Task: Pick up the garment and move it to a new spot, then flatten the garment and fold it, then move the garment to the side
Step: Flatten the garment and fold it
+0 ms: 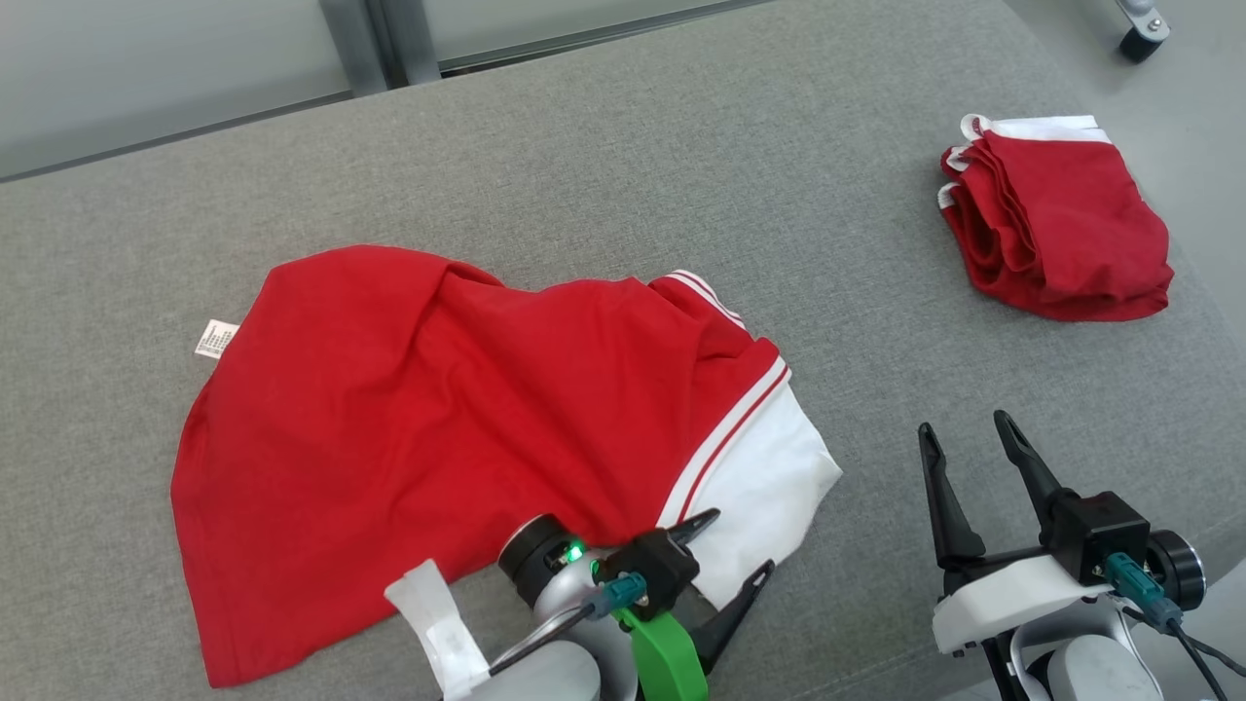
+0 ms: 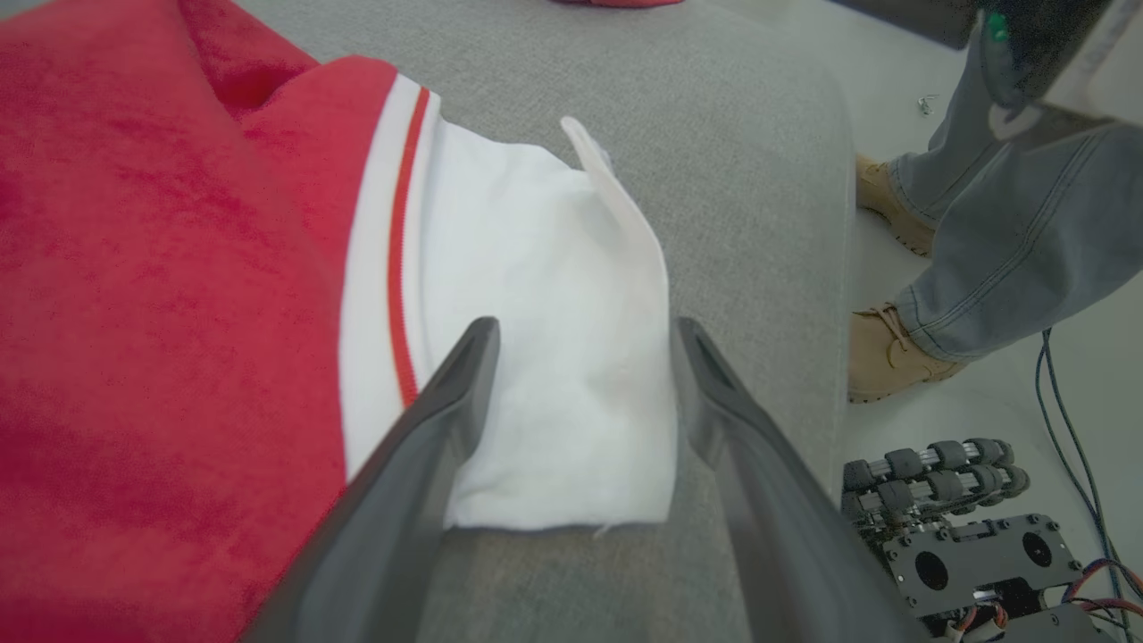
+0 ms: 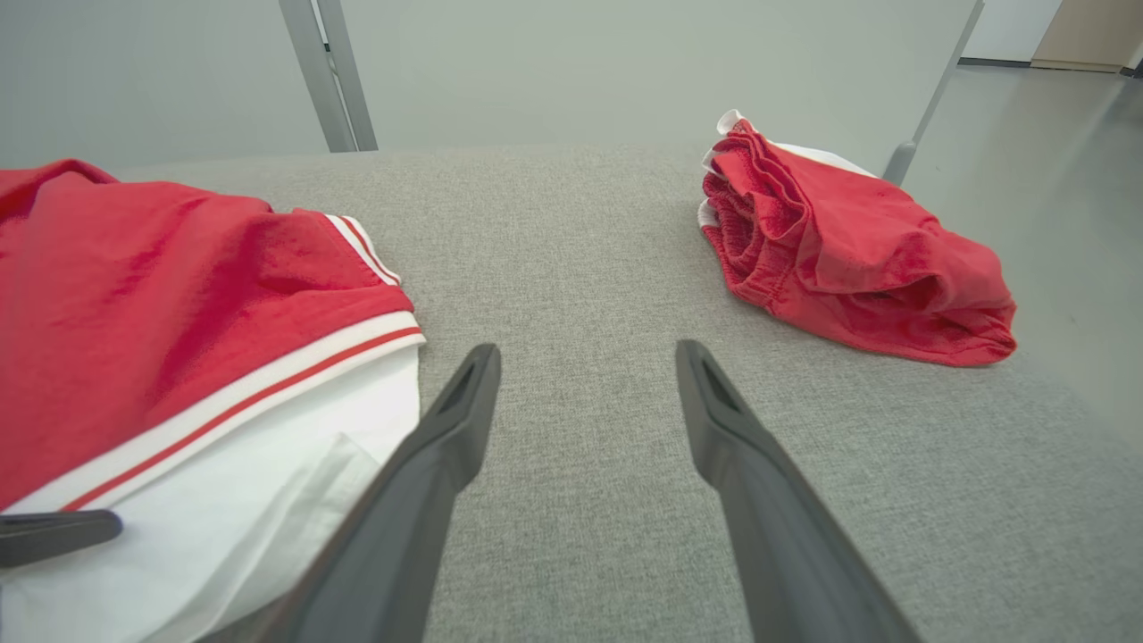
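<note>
The head view looks steeply down on the grey upholstered surface (image 1: pixel 623 166). Both wrist views skim low and close over it, sharing the white panel (image 2: pixel 536 313) of the red garment (image 3: pixel 179 268).

Grey bench (image 1: pixel 623 175) carries spread garment (image 1: pixel 438 419), folded pile (image 1: pixel 1061 224).

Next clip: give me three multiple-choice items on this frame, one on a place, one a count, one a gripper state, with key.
1. Where on the grey surface does the folded garment lie? A far right; B middle; C near left.
2. How many red garments lie there? A one; B two; C three.
3. The left gripper is: A shut on cloth; B open; C shut, empty.
Key: 1 A, it sits far right in the head view. 2 B, the spread garment plus the folded one. 3 B, its fingers stand apart over the white band.
</note>
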### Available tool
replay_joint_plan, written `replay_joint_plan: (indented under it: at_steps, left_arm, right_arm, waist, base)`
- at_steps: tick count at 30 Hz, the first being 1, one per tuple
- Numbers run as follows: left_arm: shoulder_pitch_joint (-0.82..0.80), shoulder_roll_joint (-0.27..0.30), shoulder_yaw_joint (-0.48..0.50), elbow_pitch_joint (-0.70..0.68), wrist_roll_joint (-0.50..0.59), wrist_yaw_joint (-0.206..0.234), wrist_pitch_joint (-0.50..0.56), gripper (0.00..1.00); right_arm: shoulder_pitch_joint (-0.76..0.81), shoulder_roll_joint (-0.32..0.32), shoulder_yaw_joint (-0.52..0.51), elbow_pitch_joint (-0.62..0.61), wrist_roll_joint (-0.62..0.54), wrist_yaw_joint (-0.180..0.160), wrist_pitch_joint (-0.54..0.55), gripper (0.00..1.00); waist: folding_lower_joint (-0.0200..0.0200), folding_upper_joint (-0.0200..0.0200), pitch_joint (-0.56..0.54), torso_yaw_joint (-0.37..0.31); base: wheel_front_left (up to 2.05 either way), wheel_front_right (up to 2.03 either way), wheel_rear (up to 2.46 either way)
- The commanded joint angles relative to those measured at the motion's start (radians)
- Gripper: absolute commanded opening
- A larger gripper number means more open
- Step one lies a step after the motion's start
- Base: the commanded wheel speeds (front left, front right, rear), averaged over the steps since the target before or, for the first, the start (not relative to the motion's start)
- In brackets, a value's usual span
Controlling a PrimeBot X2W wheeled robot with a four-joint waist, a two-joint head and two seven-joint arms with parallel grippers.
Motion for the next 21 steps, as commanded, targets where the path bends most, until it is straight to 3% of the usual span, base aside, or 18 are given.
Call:
replay_joint_plan:
  at_steps: [1, 8, 21]
  left_arm:
    - [0.022, -0.006, 0.024, -0.010, -0.019, -0.004, -0.013, 1.00]
    - [0.092, 0.012, 0.173, -0.150, -0.036, 0.039, -0.027, 1.00]
    - [0.352, 0.167, 0.547, -0.453, 0.064, 0.233, -0.027, 1.00]
  right_arm:
    - [0.008, -0.001, -0.006, -0.004, -0.007, -0.002, 0.000, 1.00]
    - [0.032, -0.001, -0.044, -0.033, -0.031, -0.002, 0.000, 1.00]
    - [0.075, -0.002, -0.096, -0.153, -0.078, -0.002, 0.000, 1.00]
  waist:
    - [0.0000, -0.0001, -0.007, 0.007]
    - [0.0000, -0.0001, -0.032, 0.050]
    - [0.0000, -0.0001, -0.114, 0.176]
  base:
    - [0.00, 0.00, 0.00]
    - [0.00, 0.00, 0.00]
    - [0.00, 0.00, 0.00]
